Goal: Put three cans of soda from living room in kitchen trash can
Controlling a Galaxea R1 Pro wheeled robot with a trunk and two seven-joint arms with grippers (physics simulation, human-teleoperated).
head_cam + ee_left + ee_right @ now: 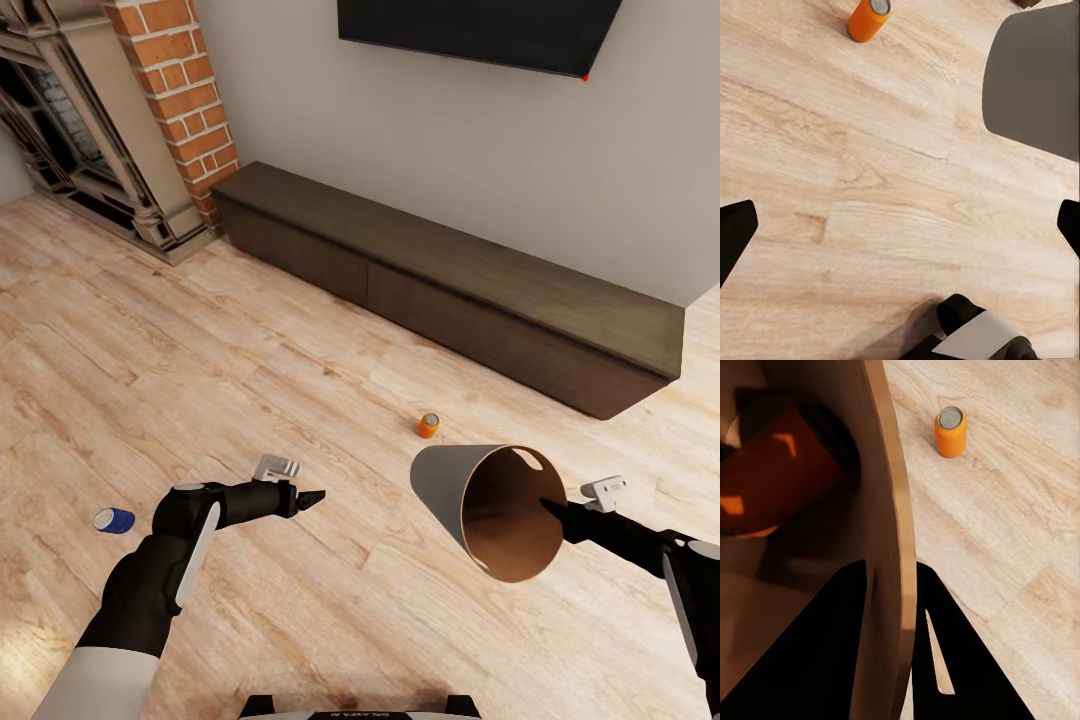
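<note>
My right gripper (548, 508) is shut on the rim of the tash can (445, 490), a grey tapered bin held tilted above the floor, its coppery mouth toward me. In the right wrist view the gripper (896, 585) clamps the bin's wall (889, 472), and an orange can of soda (772, 480) lies inside. A second orange can (428, 425) (950, 431) (868, 18) stands upright on the wood floor just beyond the bin. A dark blue can (114, 519) lies on its side at the left of my left arm. My left gripper (312, 497) (900, 232) hangs open over bare floor.
A long dark low cabinet (450, 290) runs along the far wall under a wall-mounted screen (480, 30). A red-brick fireplace (175, 90) stands at the back left. Open wood floor (200, 380) lies between me and the cabinet.
</note>
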